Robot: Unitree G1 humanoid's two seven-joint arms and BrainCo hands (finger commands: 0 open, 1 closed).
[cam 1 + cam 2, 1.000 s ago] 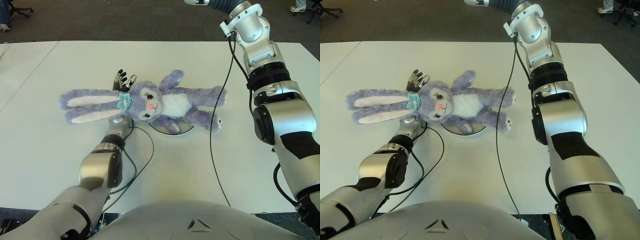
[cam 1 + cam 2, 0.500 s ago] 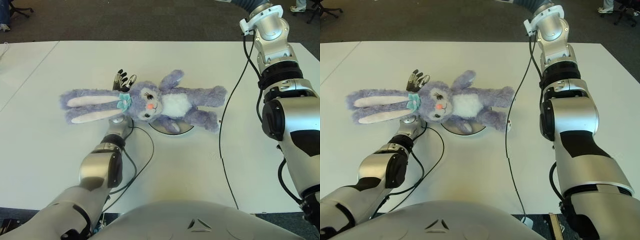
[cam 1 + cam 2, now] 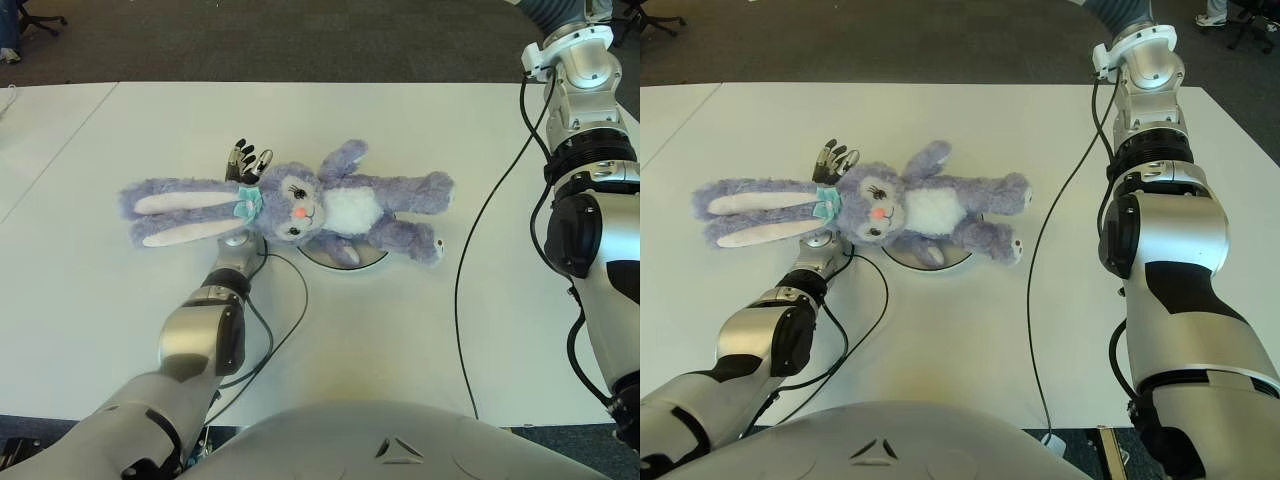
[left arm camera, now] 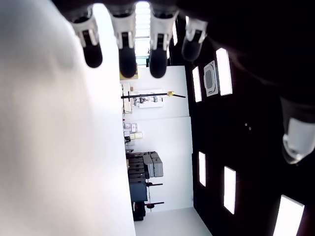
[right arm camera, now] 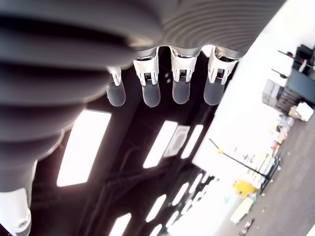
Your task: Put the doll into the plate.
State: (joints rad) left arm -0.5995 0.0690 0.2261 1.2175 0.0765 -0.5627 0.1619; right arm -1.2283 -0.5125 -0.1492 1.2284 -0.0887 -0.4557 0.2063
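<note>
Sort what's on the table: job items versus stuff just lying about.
Job items:
- doll, the purple bunny lying across the plate
- plate, mostly hidden beneath it
- left hand, open, behind the doll's head

Lying about:
- black cables trailing over the white table

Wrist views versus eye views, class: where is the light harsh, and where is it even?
Left wrist view: the white expanse beside the left hand's fingers is blown out. Right wrist view: ceiling lights glare against a dark ceiling. Eye views: even light, with soft shadow under the plush bunny on the white table.
</note>
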